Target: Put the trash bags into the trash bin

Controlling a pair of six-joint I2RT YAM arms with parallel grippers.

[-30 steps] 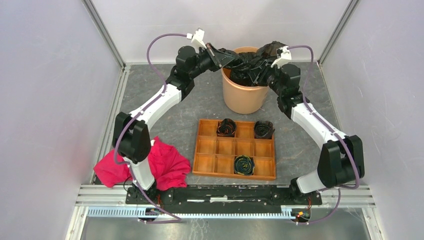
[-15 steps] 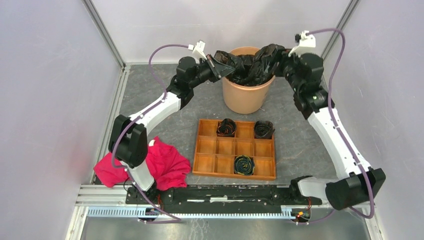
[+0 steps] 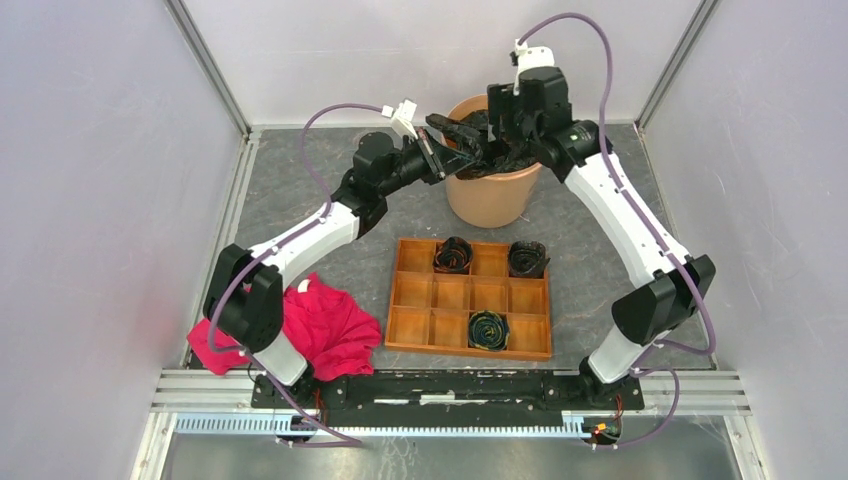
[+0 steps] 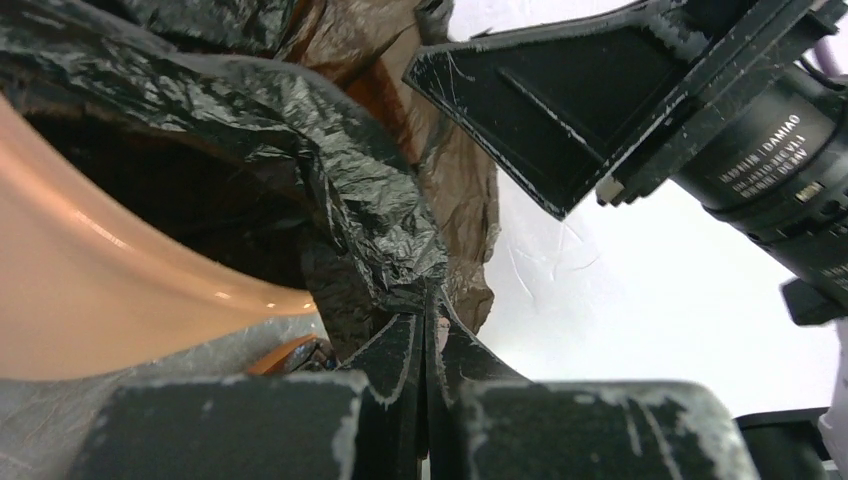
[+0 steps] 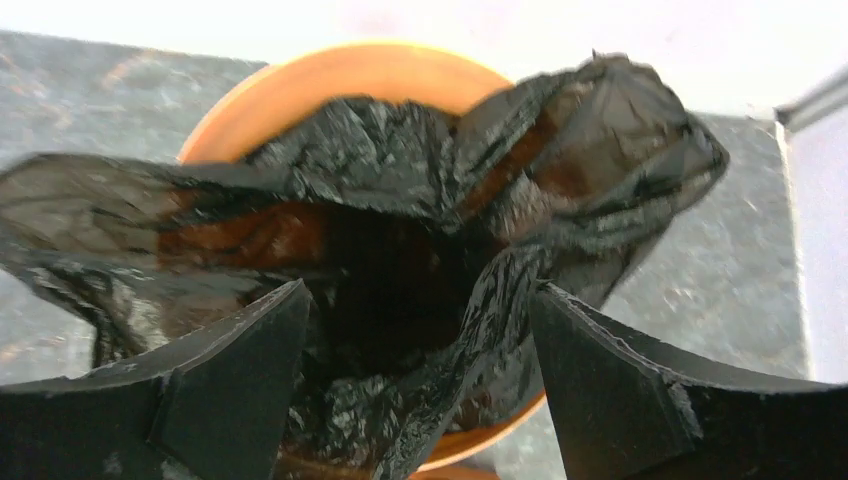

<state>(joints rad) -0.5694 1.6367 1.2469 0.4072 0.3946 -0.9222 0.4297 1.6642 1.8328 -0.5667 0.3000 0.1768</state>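
The trash bin (image 3: 490, 198), a round terracotta-orange bucket, stands at the back of the table. The trash bag (image 3: 482, 147), wrinkly glossy black film, lies bunched in its mouth and spills over the left rim. My left gripper (image 3: 441, 154) reaches in from the left and is shut on a fold of the bag (image 4: 330, 150) just outside the bin rim (image 4: 110, 290); its jaws (image 4: 428, 312) pinch the film. My right gripper (image 3: 508, 128) hangs above the bin, open. In the right wrist view its jaws (image 5: 420, 290) stand wide over the bag (image 5: 400, 180) and bin rim (image 5: 340, 62), gripping nothing.
A wooden tray (image 3: 430, 322) of square compartments lies in front of the bin, holding three small dark rolls (image 3: 453, 255). A red-pink cloth (image 3: 325, 325) lies by the left arm's base. Grey walls and metal posts close in the table's back and sides.
My right gripper has opened, let go of the bag and swung from the bin's right side to above it. The left gripper stays shut on the bag, shifted toward the table's front and slightly down.
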